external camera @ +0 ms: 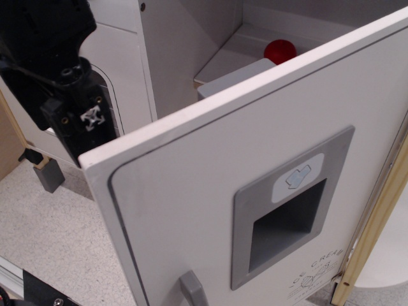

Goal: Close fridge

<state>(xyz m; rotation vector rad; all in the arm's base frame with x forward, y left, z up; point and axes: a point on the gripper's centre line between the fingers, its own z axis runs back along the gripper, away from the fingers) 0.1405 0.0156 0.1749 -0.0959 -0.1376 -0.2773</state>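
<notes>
1. The fridge door fills the foreground, swung open toward the camera. Its free top corner lies just right of and below the gripper. The grey dispenser panel and the top of the grey handle sit further right and lower on the door's outer face.
2. Gripper state: the black gripper body shows at upper left, but its fingertips are cut off by the door edge. Whether it is wide or narrow cannot be told, and no grasp is visible.
3. Arm pose: the arm descends from the top-left corner. The gripper hangs beside the door's free edge, on the inner side as far as the view shows; contact cannot be confirmed.
4. Recommended step: reposition to the door's outer face near the free edge, then push steadily along the hinge arc toward the cabinet.
5. Beyond the gripper, up and right, the fridge interior holds a red object on a shelf. The speckled counter lies below.
</notes>
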